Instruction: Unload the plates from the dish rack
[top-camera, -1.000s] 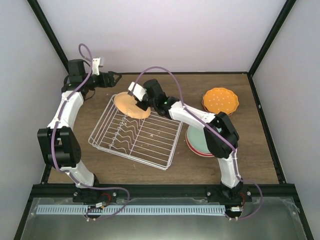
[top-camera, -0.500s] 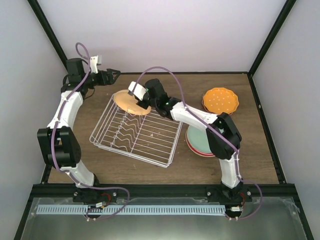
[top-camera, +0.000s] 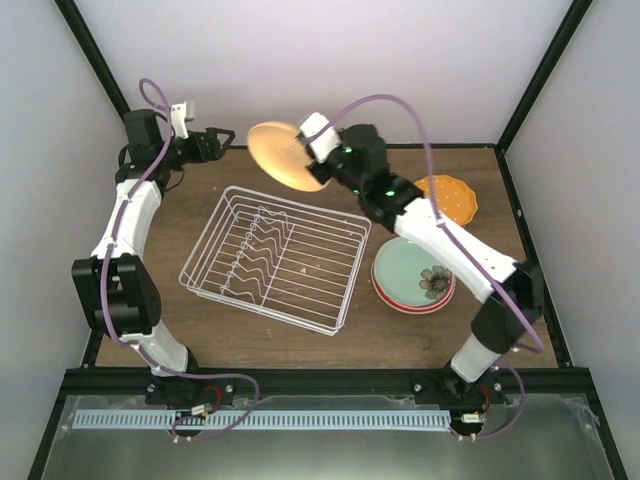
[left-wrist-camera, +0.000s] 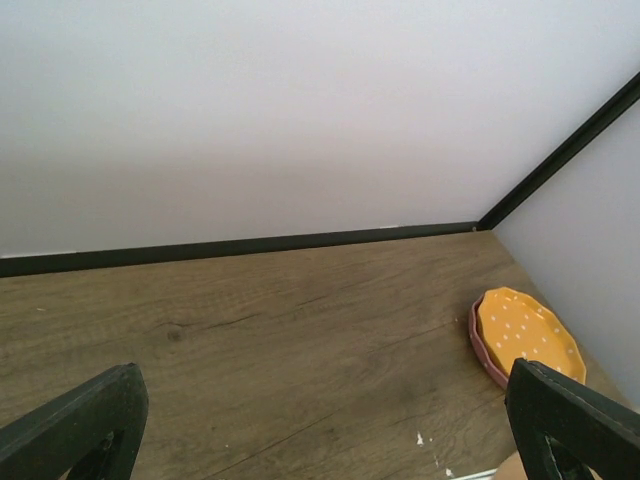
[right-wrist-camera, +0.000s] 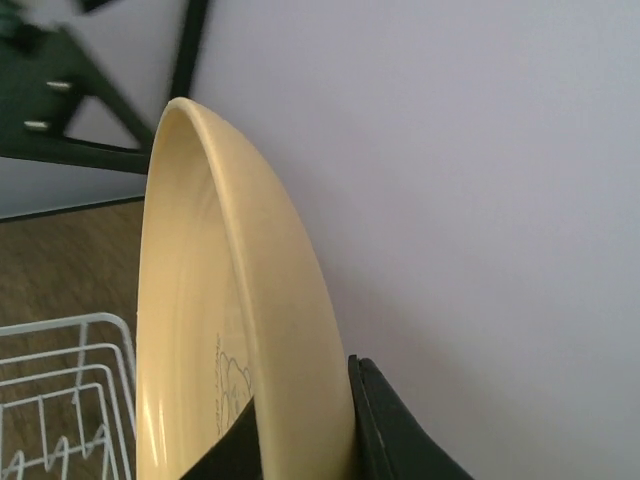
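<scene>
— Where was the pale yellow plate (top-camera: 285, 155)?
— Clamped in the right gripper (top-camera: 318, 148), up above the dish rack's (top-camera: 270, 255) far rim.
— And the left gripper (top-camera: 228, 138)?
— Spread open, holding nothing.

Wood-grain table top (top-camera: 250, 338), brown, matt. Black frame bars (top-camera: 531, 90) rising at the back corners and edging the table. Plain pale walls (top-camera: 330, 60) behind and at both sides. White slotted strip (top-camera: 260, 420) across the near edge, grey metal sheet (top-camera: 330, 455) just below it
</scene>
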